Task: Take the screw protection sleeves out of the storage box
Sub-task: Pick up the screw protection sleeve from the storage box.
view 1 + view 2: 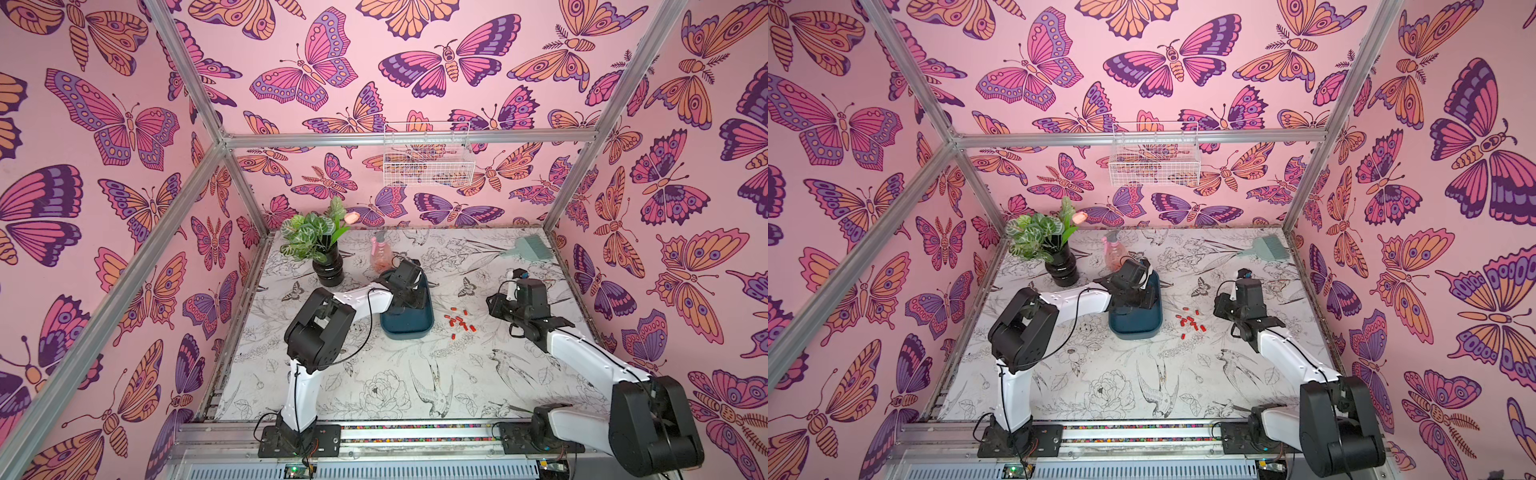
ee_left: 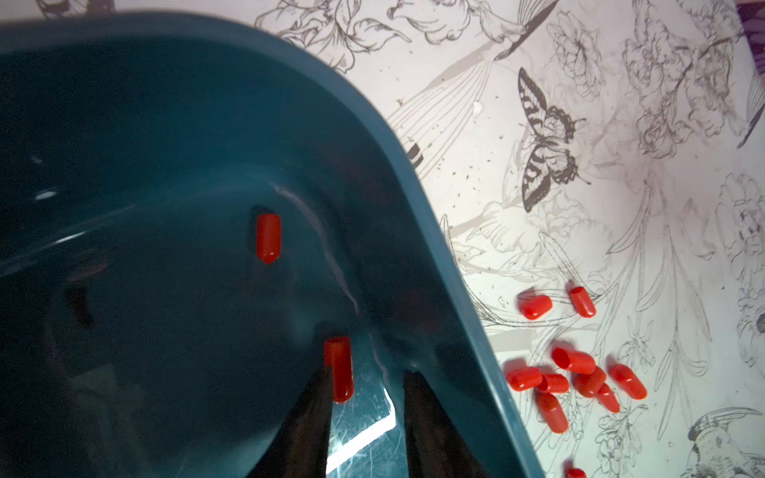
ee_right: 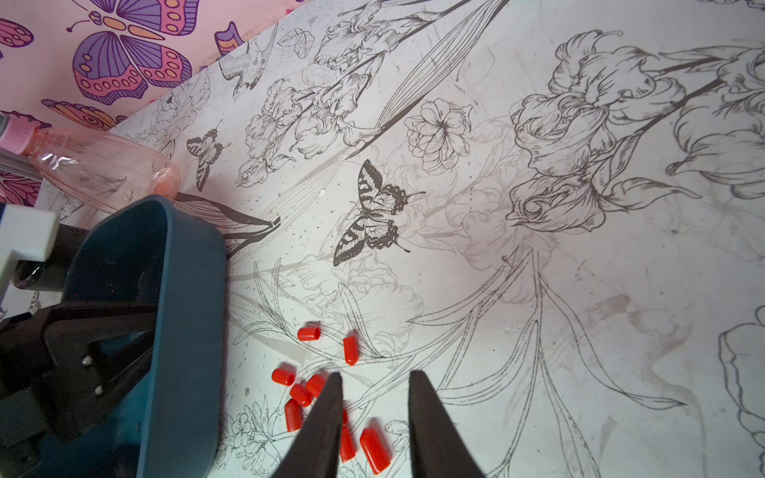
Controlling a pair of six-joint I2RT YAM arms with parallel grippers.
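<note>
Black fingers (image 2: 430,430) of the left gripper (image 2: 367,378) stand apart inside the storage box (image 2: 434,231), pinching nothing. One of the screw protection sleeves (image 2: 339,368) sits at the tip of one finger, though whether it touches is unclear, and another sleeve (image 2: 268,238) lies loose further along the box floor. The right gripper (image 3: 376,374) is likewise spread and empty, hanging above the table (image 3: 538,331) over a scatter of red sleeves (image 3: 302,393). In both top views that cluster (image 1: 459,322) (image 1: 1190,322) lies on the table just beside the box, between it and the right arm
</note>
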